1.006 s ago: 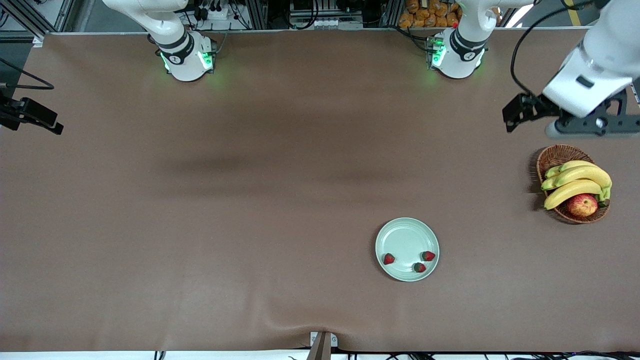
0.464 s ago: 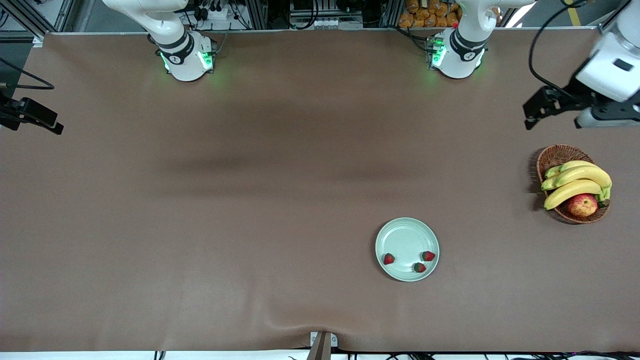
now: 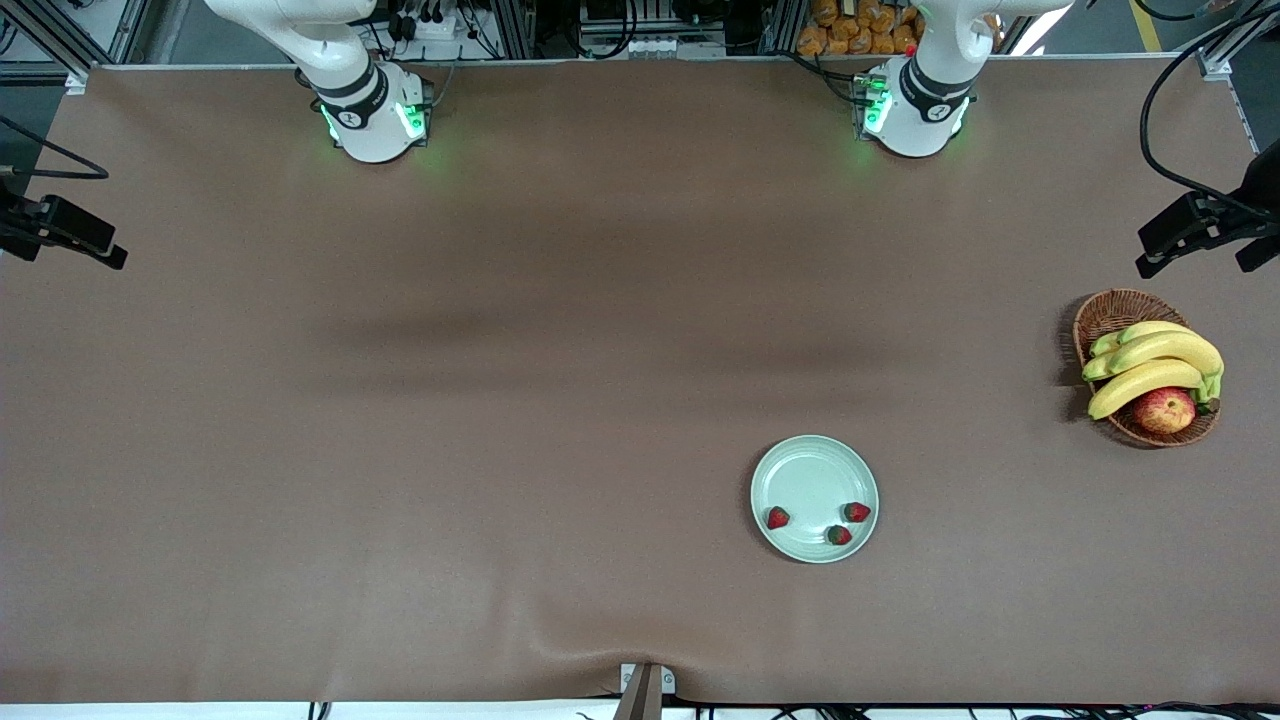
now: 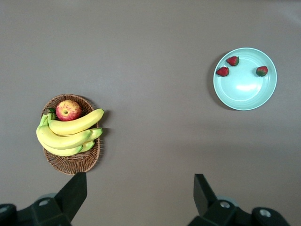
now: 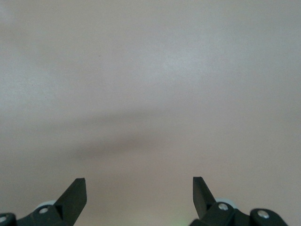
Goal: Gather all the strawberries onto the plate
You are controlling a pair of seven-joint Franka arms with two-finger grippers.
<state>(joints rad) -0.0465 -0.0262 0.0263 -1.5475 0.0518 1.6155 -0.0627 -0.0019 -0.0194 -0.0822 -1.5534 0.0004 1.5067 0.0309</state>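
A robotics lab/test bench is indicated. Two white robot arm bases w/ green status lights are bolted along one edge of a long table covered w/ brown sheet. Aluminium extrusion framing, power strips & bundled cables are seen above the bases. A black cam on a bracket is clamped at the right arm's end. Props are staged: wicker basket w/ fruit, mint plate.
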